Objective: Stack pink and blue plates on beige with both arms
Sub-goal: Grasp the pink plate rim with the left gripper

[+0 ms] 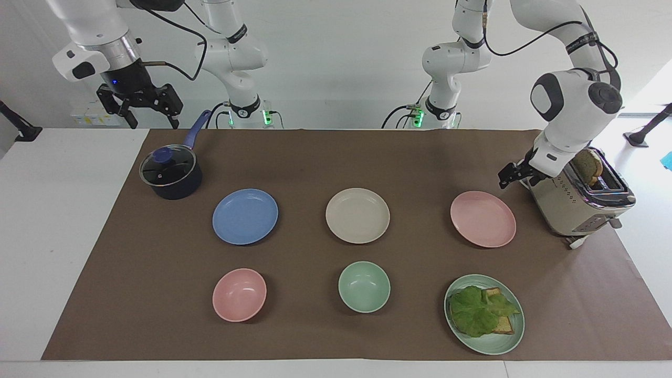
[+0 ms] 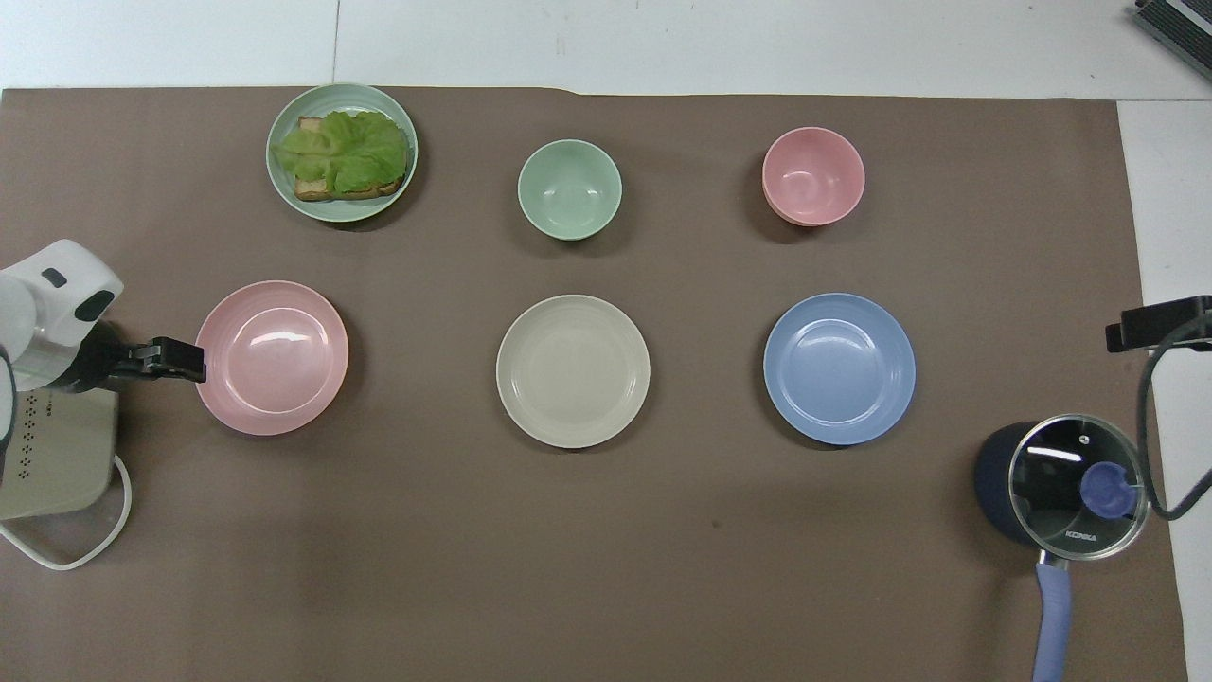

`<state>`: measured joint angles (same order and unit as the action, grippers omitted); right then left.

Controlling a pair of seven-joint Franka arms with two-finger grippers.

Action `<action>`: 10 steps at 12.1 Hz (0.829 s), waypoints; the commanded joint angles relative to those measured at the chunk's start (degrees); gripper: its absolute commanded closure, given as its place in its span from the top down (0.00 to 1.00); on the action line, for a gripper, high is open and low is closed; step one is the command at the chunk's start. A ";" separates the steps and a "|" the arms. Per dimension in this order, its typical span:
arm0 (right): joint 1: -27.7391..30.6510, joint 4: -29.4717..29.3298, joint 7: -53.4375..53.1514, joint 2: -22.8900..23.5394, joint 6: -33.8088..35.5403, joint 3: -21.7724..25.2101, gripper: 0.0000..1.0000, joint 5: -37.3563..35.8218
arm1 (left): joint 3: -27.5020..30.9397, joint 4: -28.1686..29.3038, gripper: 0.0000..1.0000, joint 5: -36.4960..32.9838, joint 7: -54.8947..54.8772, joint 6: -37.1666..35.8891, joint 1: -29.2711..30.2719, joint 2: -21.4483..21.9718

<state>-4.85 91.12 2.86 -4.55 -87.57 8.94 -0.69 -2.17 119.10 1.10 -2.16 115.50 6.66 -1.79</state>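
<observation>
Three equal plates lie in a row on the brown mat: the blue plate (image 1: 245, 216) (image 2: 839, 368) toward the right arm's end, the beige plate (image 1: 357, 215) (image 2: 573, 370) in the middle, and the pink plate (image 1: 483, 219) (image 2: 271, 357) toward the left arm's end. My left gripper (image 1: 508, 176) (image 2: 180, 360) hangs low over the mat between the toaster and the pink plate. It is open, close to the plate's rim and holds nothing. My right gripper (image 1: 142, 110) (image 2: 1150, 324) waits high above the pot's end of the table, open and empty.
A beige toaster (image 1: 577, 202) (image 2: 52, 445) with bread stands right beside the left gripper. A lidded dark pot (image 1: 170, 173) (image 2: 1060, 483) sits under the right gripper. Farther from the robots are a pink bowl (image 1: 239, 294), a green bowl (image 1: 364, 286) and a green plate (image 1: 493, 346) with lettuce and toast.
</observation>
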 commanded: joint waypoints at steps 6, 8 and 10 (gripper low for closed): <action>0.45 -1.03 -1.01 0.51 0.47 -0.59 1.00 -0.19 | -0.55 7.03 1.00 -0.84 1.02 11.24 2.31 -5.85; 0.45 -1.03 -1.01 0.51 0.47 -0.59 1.00 -0.19 | -0.55 7.29 0.57 -0.84 3.73 10.72 2.57 -5.50; 0.45 -1.03 -1.01 0.51 0.47 -0.59 1.00 -0.19 | -0.55 6.94 0.00 -0.84 4.36 10.71 2.57 -5.68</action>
<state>-4.85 91.12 2.86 -4.55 -87.57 8.94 -0.69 -2.32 124.54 1.10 0.73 125.19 8.55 -9.02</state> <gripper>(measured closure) 0.000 0.286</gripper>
